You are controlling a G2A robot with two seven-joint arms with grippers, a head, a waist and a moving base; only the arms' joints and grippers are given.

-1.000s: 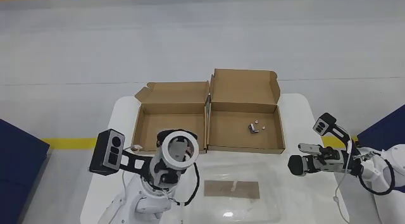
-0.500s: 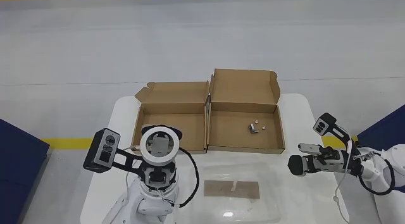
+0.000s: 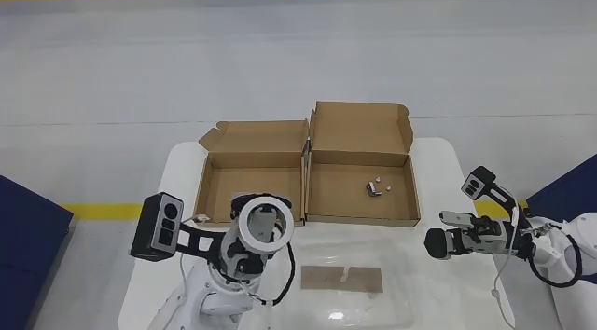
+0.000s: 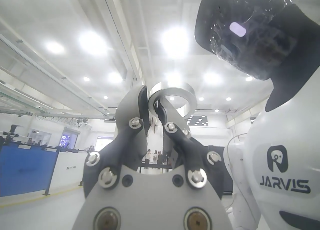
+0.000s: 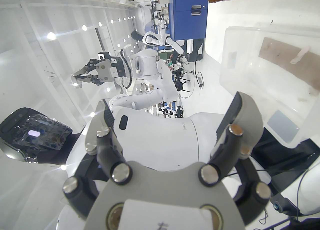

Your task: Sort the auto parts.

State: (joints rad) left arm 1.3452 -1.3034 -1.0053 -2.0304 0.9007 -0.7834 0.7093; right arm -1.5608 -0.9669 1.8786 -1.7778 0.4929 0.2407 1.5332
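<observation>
**Top view:** Low and left of centre in the frame, the left gripper (image 3: 244,248) holds a metal ring (image 3: 289,225) high above the white table (image 3: 438,162), the ring's opening turned up toward the camera. Just above it in the frame lies the left cardboard box (image 3: 252,185). The right cardboard box (image 3: 340,190) sits beside that one, with a few small parts (image 3: 375,185) on its floor. A clear bin (image 3: 317,257) lies at lower centre. The right gripper (image 3: 432,242) hangs at the right edge of the table, well apart from the ring.

**Left wrist view:** The left gripper (image 4: 151,102) is pinching the ring (image 4: 186,105) by its wall, with one finger outside the band and the other inside the hole. The ring stands out beyond the fingertips (image 4: 143,100).

**Right wrist view:** The right gripper (image 5: 173,108) is spread wide and holds nothing, with the clear bin (image 5: 250,38) just beyond it. Farther off, the left gripper (image 5: 83,77) shows with the ring (image 5: 74,83) at its tips.

The ring is already in the left arm's grasp, and the left box looks nearer to it than the right box. The drop probably turns on carrying the ring forward over a box wall.
</observation>
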